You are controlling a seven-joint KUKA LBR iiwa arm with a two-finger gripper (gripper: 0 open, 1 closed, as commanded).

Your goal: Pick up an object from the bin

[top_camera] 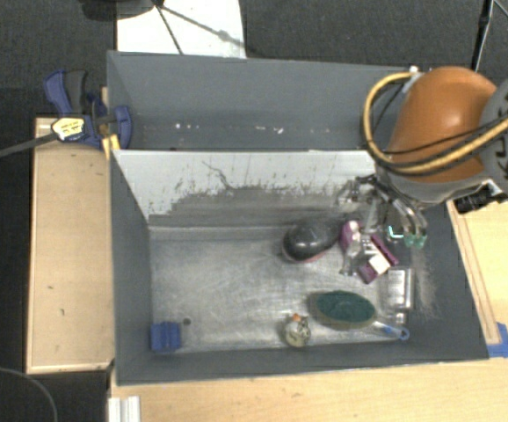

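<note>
Camera view, looking down into the grey metal bin (236, 104), read from left to right.

(a) At the near left corner of the floor lies a small blue block (164, 337), alone and well apart from everything else.

(b) Toward the middle, close under the back wall, rests a dark grey rounded lump (305, 243), glossy on top; its kind I cannot tell.

(c) Near the front wall sits a small round mottled object (297, 331). Just beside it on the right, a dark green oval pad (342, 309) lies flat on the floor.

(d) Right of the grey lump lies a purple-and-white item (370, 259), tilted, with a clear bottle-like piece (397, 288) just beside its lower end.

(e) A slim clear thing with a blue tip (393, 330) lies along the front wall by the green pad's right end.

(f) My gripper (379, 227) hangs over the right part of the floor, directly above the purple-and-white item, which is the thing nearest to me. Whether that item is between my jaws, and whether they stand wide or narrow, I cannot tell, since my own metal parts overlap it.

(g) Above the gripper, my wrist carries an orange cover (443, 121) with yellow and black cables (368, 117) looped round it, reaching in over the bin's right wall.
</note>
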